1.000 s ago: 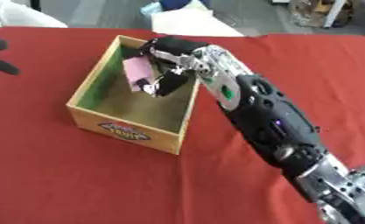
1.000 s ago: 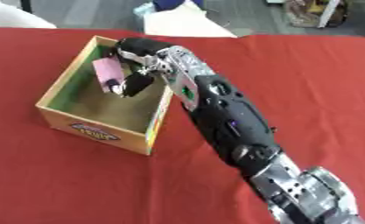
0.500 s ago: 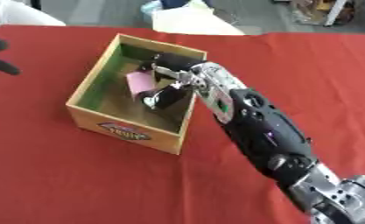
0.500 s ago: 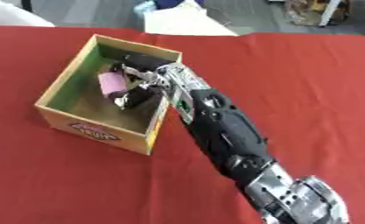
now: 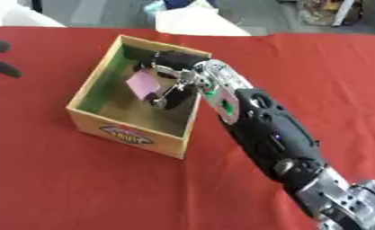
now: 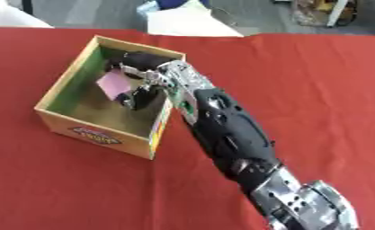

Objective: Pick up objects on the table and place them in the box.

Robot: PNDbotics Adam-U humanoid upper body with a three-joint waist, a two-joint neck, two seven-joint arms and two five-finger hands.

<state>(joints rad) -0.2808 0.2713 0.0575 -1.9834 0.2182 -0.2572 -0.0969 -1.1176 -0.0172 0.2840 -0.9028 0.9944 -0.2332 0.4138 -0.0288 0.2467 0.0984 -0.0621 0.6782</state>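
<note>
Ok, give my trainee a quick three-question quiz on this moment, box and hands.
1. True or false: the right hand is inside the box.
2. What colour is the object in that hand? A pink, B blue, C yellow.
3. Where does the left hand show?

Key: 1 true. 2 A; the fingers curl round it. 3 At the left edge of the left eye view, over the red tablecloth, away from the box.
</note>
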